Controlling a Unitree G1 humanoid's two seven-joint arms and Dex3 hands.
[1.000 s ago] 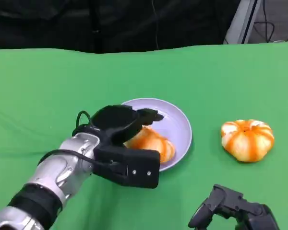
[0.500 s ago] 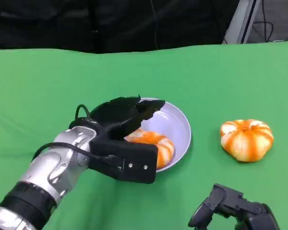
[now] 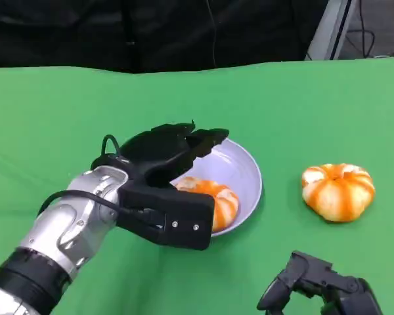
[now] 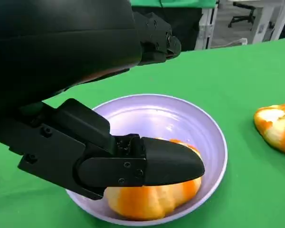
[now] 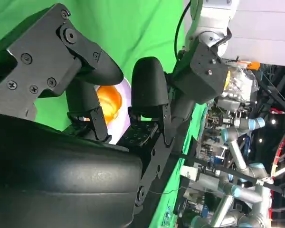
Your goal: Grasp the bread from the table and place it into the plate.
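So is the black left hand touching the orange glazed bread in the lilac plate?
Cannot tell. In the left wrist view the left hand overlaps the bread in the plate, hiding any contact or gap.

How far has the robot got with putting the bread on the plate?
One bread already lies inside the plate. The left hand hovers over it with fingers apart, apparently having let go. A second bread sits on the green table, untouched, with the right hand resting near the table's front edge, so it may be left to do.
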